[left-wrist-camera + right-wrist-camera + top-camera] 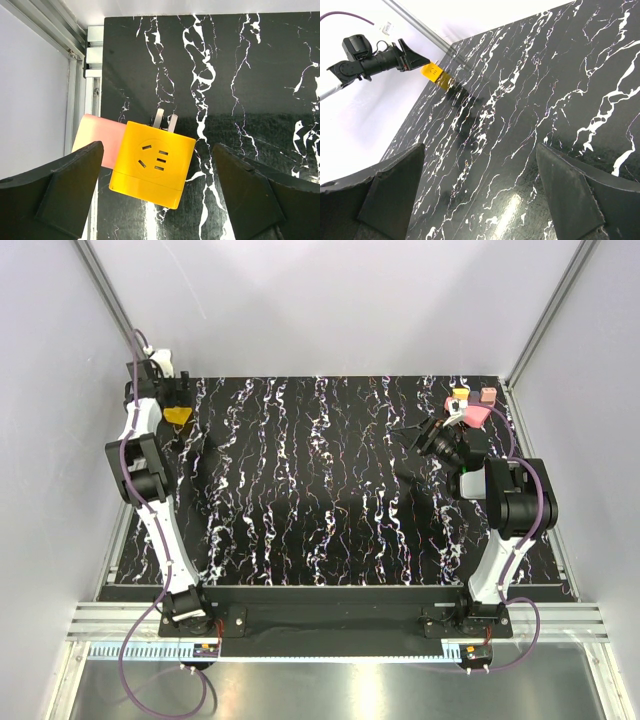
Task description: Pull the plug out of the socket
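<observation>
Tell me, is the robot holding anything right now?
No, nothing is held. The left gripper is open, one finger on each side of the yellow plug, not touching it. The right gripper is open over the table.

From the left wrist camera I get only part of the pink piece. The yellow socket block covers its right side, and a finger of the left gripper hides its lower edge. Of the 2 metal prongs, only the tips show above the yellow body, but I can tell they belong to it. The bottom edge cuts off both of those fingers, and likewise those of the right gripper. In the top view, the little pink and yellow pieces at the far right corner are too small for me to name.
</observation>
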{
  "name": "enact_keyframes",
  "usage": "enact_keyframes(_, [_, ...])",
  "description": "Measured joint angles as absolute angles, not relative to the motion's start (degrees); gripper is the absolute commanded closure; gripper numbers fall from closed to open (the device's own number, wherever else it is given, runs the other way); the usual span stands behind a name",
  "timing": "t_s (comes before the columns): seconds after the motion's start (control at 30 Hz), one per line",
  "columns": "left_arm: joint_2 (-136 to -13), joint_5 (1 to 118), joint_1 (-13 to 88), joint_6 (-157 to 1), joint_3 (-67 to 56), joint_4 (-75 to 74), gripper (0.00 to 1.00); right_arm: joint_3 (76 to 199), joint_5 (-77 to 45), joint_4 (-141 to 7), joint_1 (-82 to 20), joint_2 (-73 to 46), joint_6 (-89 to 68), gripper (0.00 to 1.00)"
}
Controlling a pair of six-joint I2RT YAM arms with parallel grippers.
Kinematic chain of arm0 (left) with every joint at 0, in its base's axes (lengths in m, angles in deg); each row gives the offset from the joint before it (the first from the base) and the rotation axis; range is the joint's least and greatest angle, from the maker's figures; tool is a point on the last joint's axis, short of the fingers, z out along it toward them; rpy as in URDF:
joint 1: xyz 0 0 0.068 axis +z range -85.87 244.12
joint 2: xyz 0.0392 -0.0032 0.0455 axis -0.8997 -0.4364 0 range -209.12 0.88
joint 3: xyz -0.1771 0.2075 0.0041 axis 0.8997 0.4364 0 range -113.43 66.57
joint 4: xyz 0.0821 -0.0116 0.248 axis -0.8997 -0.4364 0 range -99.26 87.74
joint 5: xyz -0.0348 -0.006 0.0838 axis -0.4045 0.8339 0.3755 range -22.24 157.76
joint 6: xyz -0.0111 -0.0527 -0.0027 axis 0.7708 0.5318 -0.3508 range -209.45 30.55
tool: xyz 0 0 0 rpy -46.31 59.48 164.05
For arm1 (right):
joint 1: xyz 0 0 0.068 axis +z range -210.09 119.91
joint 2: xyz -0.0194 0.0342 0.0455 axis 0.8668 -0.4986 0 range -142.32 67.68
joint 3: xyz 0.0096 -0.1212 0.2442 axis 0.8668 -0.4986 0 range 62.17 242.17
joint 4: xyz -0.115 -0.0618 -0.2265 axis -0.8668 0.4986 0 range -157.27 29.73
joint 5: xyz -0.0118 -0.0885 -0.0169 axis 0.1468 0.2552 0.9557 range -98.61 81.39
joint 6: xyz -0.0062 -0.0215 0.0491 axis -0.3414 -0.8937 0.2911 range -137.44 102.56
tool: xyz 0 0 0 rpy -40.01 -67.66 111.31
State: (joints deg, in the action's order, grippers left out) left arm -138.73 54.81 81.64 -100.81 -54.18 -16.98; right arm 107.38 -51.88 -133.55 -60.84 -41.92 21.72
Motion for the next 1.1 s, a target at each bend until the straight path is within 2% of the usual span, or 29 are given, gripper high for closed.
enact_keyframes(0.7, [-139.99,56.01,81.64,-103.08,-56.5,-23.43,0.02,107.6,-53.25,-135.65,-60.84,-42.99,23.58,0.0])
enact_keyframes(0.93, [-139.99,56.21,81.64,-103.65,-56.5,-24.02,0.14,107.66,-53.34,-136.53,-60.82,-43.43,24.23,0.0])
enact_keyframes(1.1, [-139.99,56.71,81.47,-104.44,-56.5,-24.28,0.29,107.82,-53.32,-136.57,-60.82,-43.86,24.49,0.0])
